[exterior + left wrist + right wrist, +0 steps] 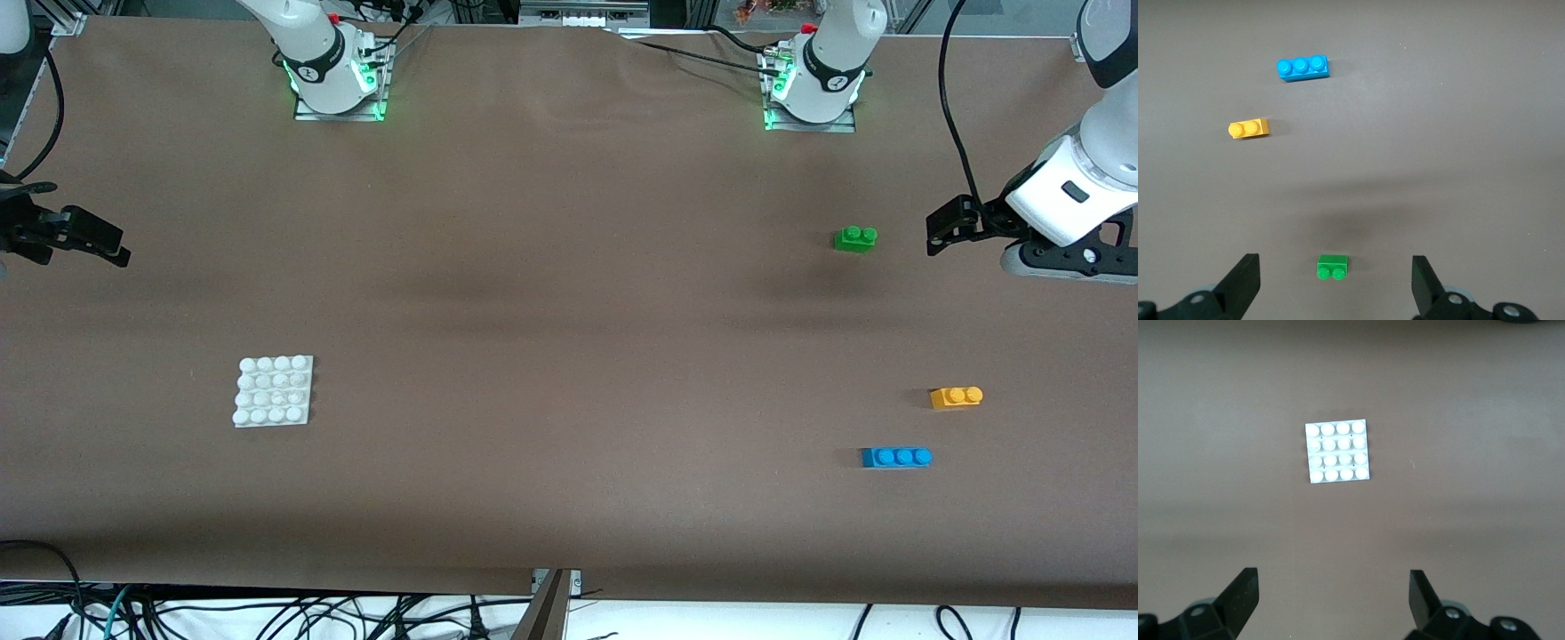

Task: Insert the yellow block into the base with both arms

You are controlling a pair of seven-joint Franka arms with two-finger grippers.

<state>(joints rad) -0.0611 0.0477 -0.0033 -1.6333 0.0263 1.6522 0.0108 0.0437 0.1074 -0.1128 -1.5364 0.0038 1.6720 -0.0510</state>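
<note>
We see the yellow block (957,396) lying near the table's (569,311) left-arm end, long axis along the front edge. Our left pincer (944,229), released, hovers closest; right pincer (89,240), released, overlooks the base (275,391).

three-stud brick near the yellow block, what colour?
Blue. The three-stud brick shows best in the left wrist view.
</note>
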